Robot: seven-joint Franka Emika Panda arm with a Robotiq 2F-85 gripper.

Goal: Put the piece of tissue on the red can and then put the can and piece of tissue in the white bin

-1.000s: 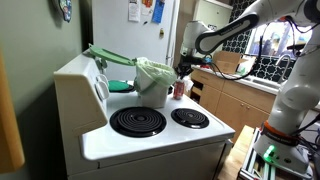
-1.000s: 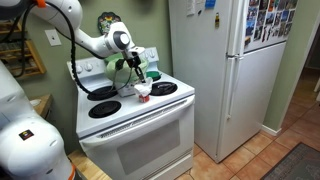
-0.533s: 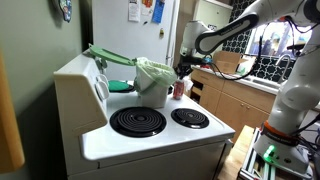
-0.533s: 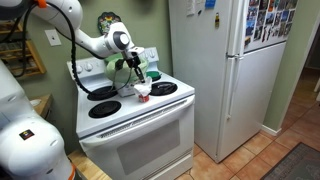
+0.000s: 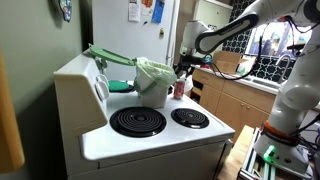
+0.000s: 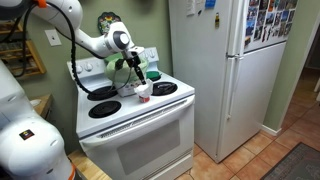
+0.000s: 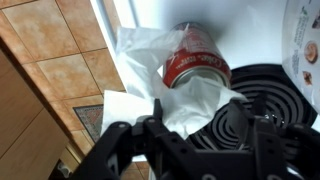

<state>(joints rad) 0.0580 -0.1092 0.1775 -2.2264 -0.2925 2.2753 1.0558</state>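
Observation:
The red can (image 7: 197, 58) stands upright in the wrist view, with the white piece of tissue (image 7: 150, 70) draped over and around it. In both exterior views the can (image 5: 179, 90) (image 6: 143, 96) stands on the stove top between the burners, and the tissue (image 6: 143, 89) sits on its top. My gripper (image 7: 196, 111) (image 5: 181, 70) hangs just above it, open, with its fingers apart on either side of the tissue's lower edge. The white bin (image 5: 152, 82) with its crinkled liner stands right beside the can.
Two black coil burners (image 5: 137, 121) (image 5: 189, 118) fill the stove front; a third (image 7: 262, 98) lies under my right finger. A green flat tray (image 5: 110, 57) rests in front of the stove's back panel. The fridge (image 6: 235, 60) stands next to the stove, and wooden cabinets (image 5: 232, 102) stand behind.
My jaws have spread apart and let go of the tissue, which stays on the can. The arm itself has barely moved.

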